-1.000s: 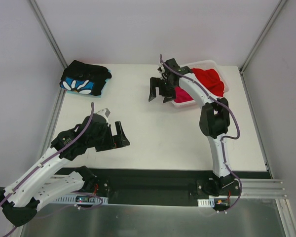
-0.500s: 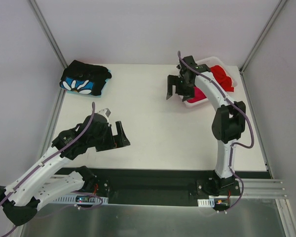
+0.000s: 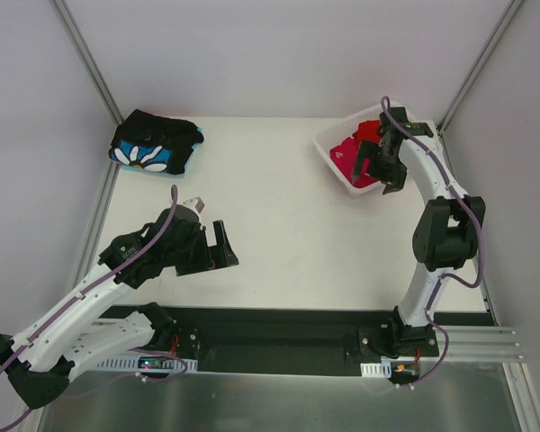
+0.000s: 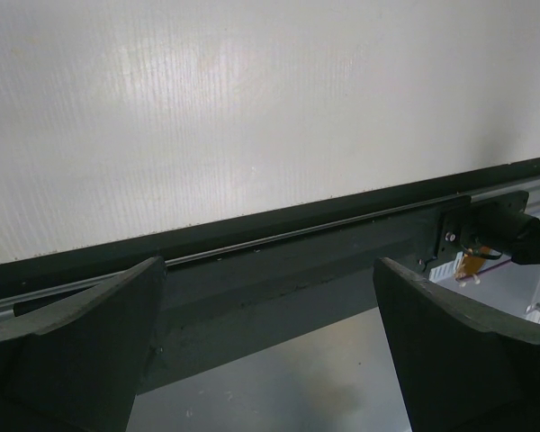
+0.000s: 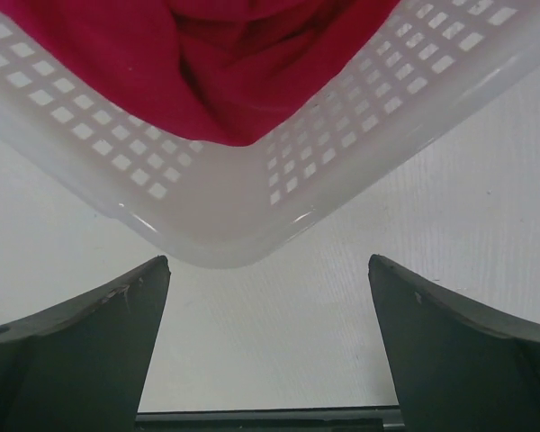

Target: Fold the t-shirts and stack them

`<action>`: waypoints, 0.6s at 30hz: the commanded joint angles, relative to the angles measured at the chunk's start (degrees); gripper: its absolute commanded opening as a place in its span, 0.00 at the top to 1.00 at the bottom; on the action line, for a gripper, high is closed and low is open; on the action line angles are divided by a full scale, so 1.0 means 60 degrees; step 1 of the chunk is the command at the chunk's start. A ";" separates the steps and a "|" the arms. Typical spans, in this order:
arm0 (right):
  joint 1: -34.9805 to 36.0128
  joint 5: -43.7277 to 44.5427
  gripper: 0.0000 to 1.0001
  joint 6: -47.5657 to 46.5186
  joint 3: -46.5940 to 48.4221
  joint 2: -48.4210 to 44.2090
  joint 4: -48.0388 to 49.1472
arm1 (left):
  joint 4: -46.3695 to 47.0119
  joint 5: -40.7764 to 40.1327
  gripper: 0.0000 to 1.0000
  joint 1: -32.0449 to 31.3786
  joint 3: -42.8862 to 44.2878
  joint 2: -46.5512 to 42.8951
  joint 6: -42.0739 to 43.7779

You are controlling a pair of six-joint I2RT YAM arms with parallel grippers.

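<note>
A folded black t-shirt with a blue-and-white flower print (image 3: 156, 147) lies at the table's far left corner. Magenta-pink cloth (image 3: 346, 160) and some red cloth (image 3: 367, 131) are bunched in the white lattice basket (image 3: 327, 148) at the far right. My right gripper (image 3: 374, 178) hangs open over the basket's near corner, holding nothing. In the right wrist view the pink t-shirt (image 5: 225, 72) fills the basket (image 5: 207, 229) just beyond the open right gripper (image 5: 270, 346). My left gripper (image 3: 218, 249) stands open above the near-left table, far from any shirt. It holds nothing in the left wrist view either (image 4: 270, 351).
The black front rail (image 4: 279, 256) runs along the table's near edge under the left gripper. Grey walls and metal frame posts (image 3: 90, 63) enclose the table on three sides. Bare white table (image 3: 279, 216) lies between the two arms.
The right arm has swung rightward from the basket's left side to above its near corner, still open. The left arm has barely shifted.
</note>
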 commanded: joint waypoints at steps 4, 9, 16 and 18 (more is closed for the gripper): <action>0.0213 -0.0496 0.04 0.0340 0.1007 -0.0708 -0.0360 | 0.0123 0.0037 0.01 -0.0083 0.0312 -0.0078 0.0023; 0.0390 -0.0205 0.04 0.0428 0.2212 -0.0401 -0.1003 | 0.0167 0.0051 0.01 -0.0082 0.0268 -0.0078 -0.0036; 0.0375 0.0853 0.04 0.0194 0.0869 -0.0473 -0.0641 | 0.0284 0.0095 0.01 -0.0068 0.0165 -0.0137 -0.0109; 0.0375 0.0488 0.04 0.0237 0.0371 -0.0401 -0.0348 | 0.0328 0.0125 0.01 -0.0083 0.0122 -0.0079 -0.0109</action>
